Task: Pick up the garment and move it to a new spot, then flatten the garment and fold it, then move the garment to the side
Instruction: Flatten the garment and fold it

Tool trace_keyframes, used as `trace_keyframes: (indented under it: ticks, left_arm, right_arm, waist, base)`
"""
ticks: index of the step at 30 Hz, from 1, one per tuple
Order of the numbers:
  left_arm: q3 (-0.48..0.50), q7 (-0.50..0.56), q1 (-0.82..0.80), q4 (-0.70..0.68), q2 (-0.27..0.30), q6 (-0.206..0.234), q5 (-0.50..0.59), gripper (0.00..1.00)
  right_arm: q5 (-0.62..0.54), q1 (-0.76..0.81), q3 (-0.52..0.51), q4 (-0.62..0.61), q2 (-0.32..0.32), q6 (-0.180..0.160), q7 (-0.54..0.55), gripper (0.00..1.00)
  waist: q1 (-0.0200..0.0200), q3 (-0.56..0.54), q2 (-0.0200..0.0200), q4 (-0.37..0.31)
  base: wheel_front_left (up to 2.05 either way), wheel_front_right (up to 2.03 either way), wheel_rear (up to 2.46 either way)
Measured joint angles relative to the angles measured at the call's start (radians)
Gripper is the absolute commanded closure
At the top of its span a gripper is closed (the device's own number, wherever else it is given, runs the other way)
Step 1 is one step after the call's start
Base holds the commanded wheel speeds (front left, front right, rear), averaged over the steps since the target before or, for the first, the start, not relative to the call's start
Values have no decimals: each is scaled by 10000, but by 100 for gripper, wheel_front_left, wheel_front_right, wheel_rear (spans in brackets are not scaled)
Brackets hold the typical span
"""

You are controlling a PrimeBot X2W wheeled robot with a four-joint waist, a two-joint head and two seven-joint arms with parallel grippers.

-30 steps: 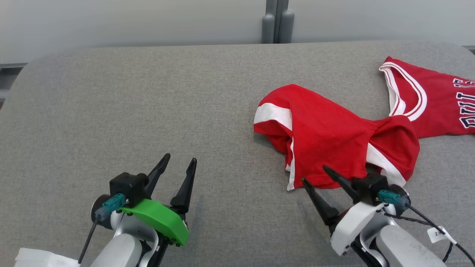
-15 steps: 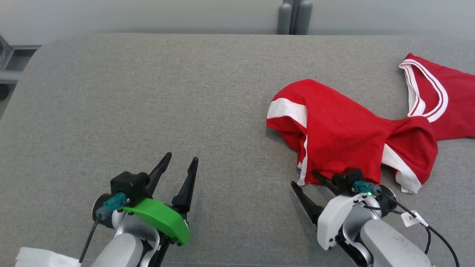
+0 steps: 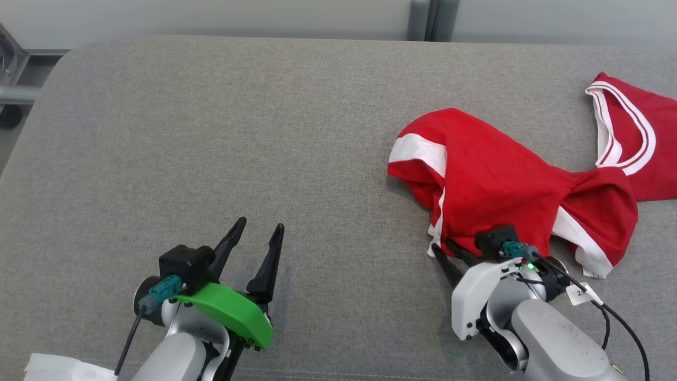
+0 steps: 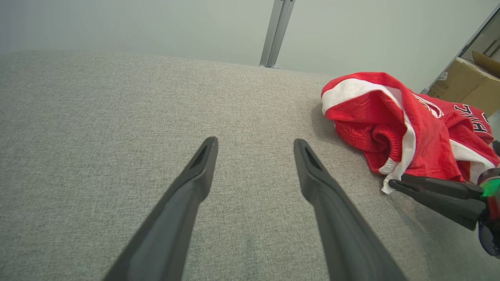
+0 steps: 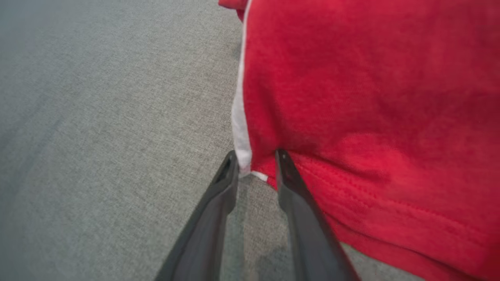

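On the near left of the grey fabric-covered bench, the left gripper hovers over bare cloth, its dark fingers spread wide. The left wrist view adds navy lettering on a second red jersey behind the crumpled one and a brown cardboard box past the bench's right end; the head view gives a white-striped opening near the far right edge. The crumpled red jersey with white bands lies toward the right end, well apart from the left gripper. The right gripper straddles its near white-trimmed hem corner, fingers narrowly apart; whether they pinch it I cannot tell.
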Motion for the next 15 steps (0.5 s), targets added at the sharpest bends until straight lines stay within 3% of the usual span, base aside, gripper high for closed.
trace_keyframes:
  ticks: [8,15]
  left_arm:
    - [42,-42,0,75,19,0,0,0]
    - [96,-42,4,50,171,0,0,0]
  right_arm:
    - [100,-57,-173,31,75,-81,-98,100]
    - [709,-47,-871,-915,176,-138,-867,100]
  waist:
    - [0,36,0,-80]
    - [0,30,0,-505]
  base:
    - [0,0,0]
    - [0,0,0]
